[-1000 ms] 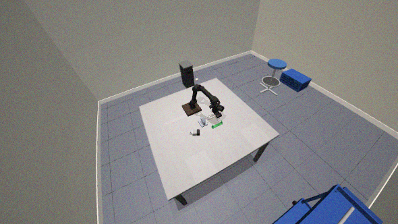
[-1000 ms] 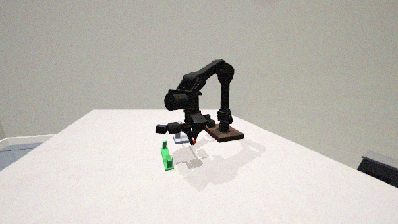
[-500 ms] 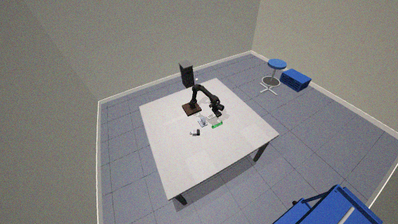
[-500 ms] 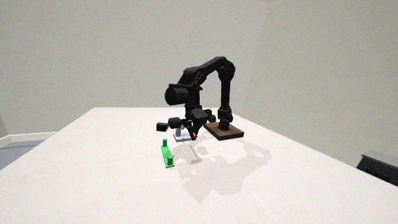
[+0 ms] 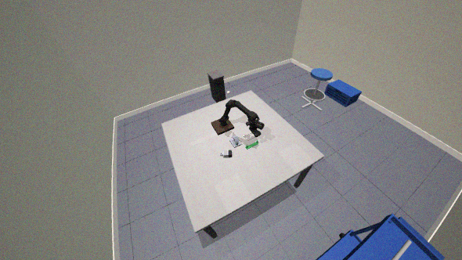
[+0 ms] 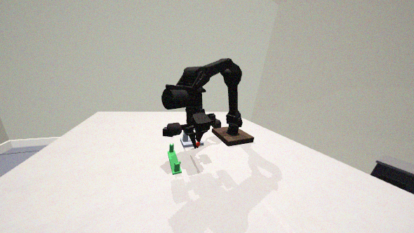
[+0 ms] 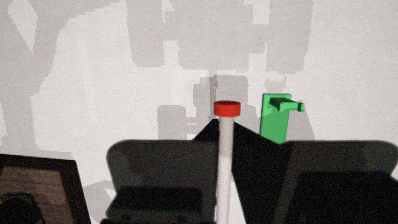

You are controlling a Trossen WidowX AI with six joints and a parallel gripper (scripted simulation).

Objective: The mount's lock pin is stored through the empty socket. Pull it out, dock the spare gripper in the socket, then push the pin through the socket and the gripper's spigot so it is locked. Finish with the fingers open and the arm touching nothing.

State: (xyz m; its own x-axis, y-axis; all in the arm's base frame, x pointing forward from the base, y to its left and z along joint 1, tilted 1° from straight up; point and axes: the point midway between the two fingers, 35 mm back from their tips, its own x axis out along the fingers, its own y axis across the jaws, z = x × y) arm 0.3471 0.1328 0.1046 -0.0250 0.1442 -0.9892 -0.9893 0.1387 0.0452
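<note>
My gripper (image 5: 255,134) (image 6: 196,146) (image 7: 220,124) is shut on the lock pin, above the table between the mount and the green stand's side of the table. The lock pin (image 7: 225,162) has a pale shaft and a red head, which also shows in the exterior view (image 6: 198,144); it is clear of the socket. The pale mount (image 5: 236,142) (image 6: 185,137) stands on the table, partly behind the gripper in the exterior view. The spare gripper (image 5: 226,154), pale at one end and black at the other, lies beyond it; its black end (image 6: 166,132) is partly hidden in the exterior view.
A green stand (image 5: 252,145) (image 6: 173,161) (image 7: 274,124) with upright ends is on the table beside the mount. The arm's brown base board (image 5: 218,128) (image 6: 238,140) (image 7: 42,187) lies on the other side. The arm's shadow falls across the table (image 5: 219,192) (image 6: 105,196).
</note>
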